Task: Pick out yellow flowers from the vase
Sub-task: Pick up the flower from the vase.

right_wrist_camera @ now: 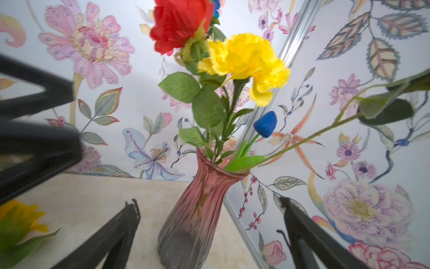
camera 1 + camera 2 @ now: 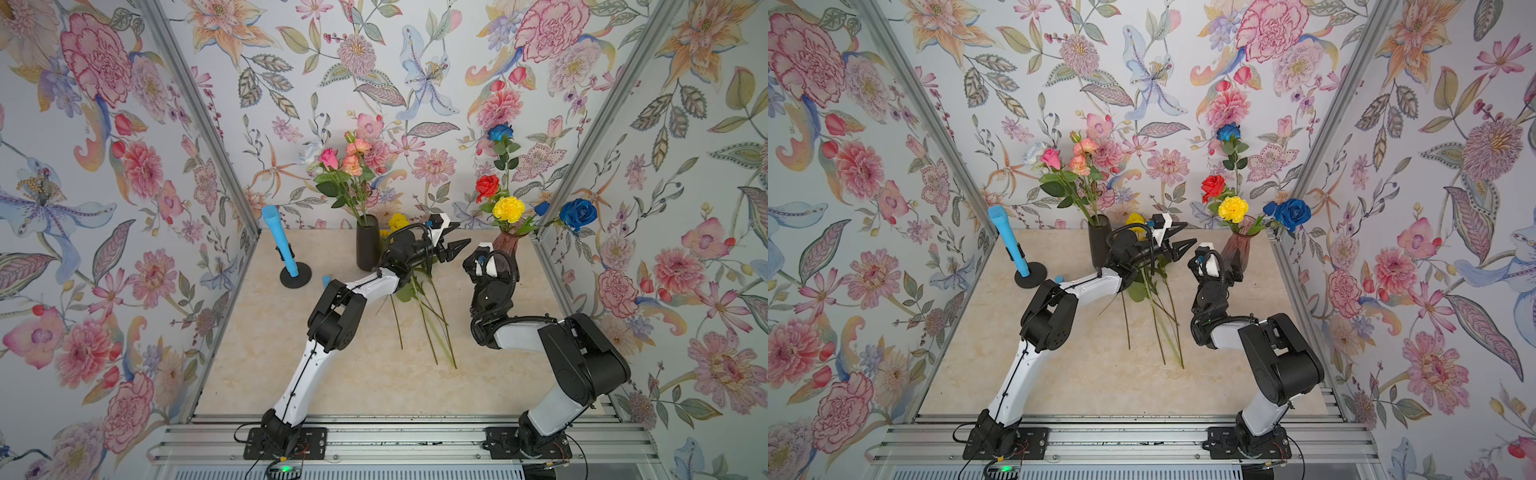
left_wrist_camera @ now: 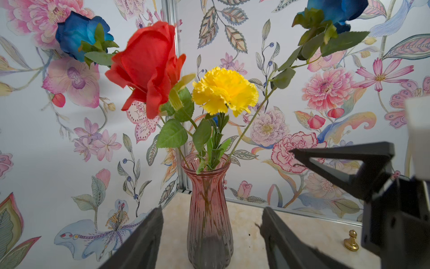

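Aluminium rail [image 2: 374, 436] at front edge is carrying both arm bases. L gripper [image 2: 462, 235] is hovering w/ jaws spread, gripping nothing, between black vase [image 2: 368, 249] and pink glass vase [image 2: 508, 246]. R gripper [image 1: 207, 203] is facing pink glass vase, jaws wide apart, empty. One yellow carnation [image 2: 508, 208] is standing in that vase beside red rose [image 2: 487, 185]. Several yellow flowers [image 2: 398, 221] are lying on tabletop [image 2: 332, 374] btwn arms, heads partly hidden under L arm.

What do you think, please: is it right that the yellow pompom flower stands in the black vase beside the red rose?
Not quite: the yellow pompom flower stands in the pink glass vase, beside the red rose, as the left wrist view shows.
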Motion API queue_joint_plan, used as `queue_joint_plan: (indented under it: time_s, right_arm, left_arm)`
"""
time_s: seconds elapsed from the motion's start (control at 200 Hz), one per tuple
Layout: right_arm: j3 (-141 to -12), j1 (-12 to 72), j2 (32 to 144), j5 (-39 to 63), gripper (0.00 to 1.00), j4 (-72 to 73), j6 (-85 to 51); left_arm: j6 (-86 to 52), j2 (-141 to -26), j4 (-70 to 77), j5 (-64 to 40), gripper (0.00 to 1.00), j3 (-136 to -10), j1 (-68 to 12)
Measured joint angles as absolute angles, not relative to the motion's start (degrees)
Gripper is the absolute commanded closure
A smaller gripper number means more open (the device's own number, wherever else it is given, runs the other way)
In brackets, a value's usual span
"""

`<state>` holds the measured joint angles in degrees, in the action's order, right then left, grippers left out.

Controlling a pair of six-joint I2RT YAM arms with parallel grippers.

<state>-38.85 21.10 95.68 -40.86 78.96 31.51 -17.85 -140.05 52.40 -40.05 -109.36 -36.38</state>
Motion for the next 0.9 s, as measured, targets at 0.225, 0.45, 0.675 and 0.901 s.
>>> queue_joint_plan:
  time_s: [0.225, 0.45, 0.675, 0.901]
  right_arm:
    - [-43.83, 8.19, 92.95, -26.55, 0.00, 67.35, 19.11]
    - [-49.69, 2.39, 92.86, -9.30, 0.00, 55.51, 10.39]
    - [-53.69, 2.22, 95.92, -2.26, 0.00, 50.63, 7.16]
    - [-54.46, 2.22, 98.54, -1.87, 0.03, 49.80, 6.17]
  left_arm:
    - [-18.04, -138.30, 53.15, -39.83, 0.29, -105.25, -34.92]
    - [-20.34, -136.59, 58.24, -39.70, 0.29, -100.68, -32.45]
    - [-22.17, -136.27, 62.89, -39.90, 0.29, -95.92, -30.72]
    - [-24.69, -136.27, 66.41, -40.29, 0.29, -94.78, -28.60]
